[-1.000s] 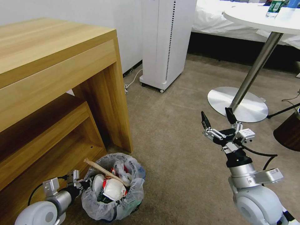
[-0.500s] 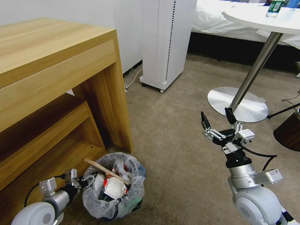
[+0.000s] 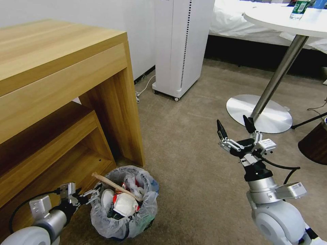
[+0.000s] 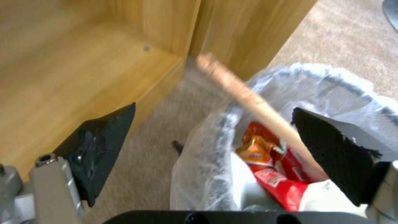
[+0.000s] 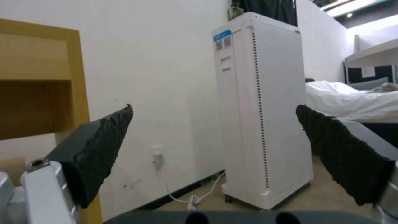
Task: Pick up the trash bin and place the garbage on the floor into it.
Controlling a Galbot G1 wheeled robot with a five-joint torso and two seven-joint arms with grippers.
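The trash bin [image 3: 122,219], dark with a translucent bag liner, stands on the beige carpet floor [image 3: 190,163] by the desk's leg. It is packed with garbage: a wooden stick [image 3: 114,184] pokes out over red wrappers [image 4: 273,177] and a crumpled white piece [image 3: 124,204]. My left gripper [image 3: 89,194] is open just left of the bin. In the left wrist view, the left gripper [image 4: 213,109] has the bag's near rim [image 4: 219,130] in line with its gap, unpinched. My right gripper [image 3: 233,122] is held open above bare carpet, and the right gripper [image 5: 213,107] holds nothing.
A wooden desk with a low shelf [image 3: 68,85] stands close on the left. A white tower appliance [image 3: 180,47] and its cable [image 3: 143,90] are behind. A round table's metal base [image 3: 262,114] and a dark round object [image 3: 315,143] sit to the right.
My left gripper has opened and drawn back to the left, away from the bin's rim. The bin has not moved. The right gripper has barely shifted.
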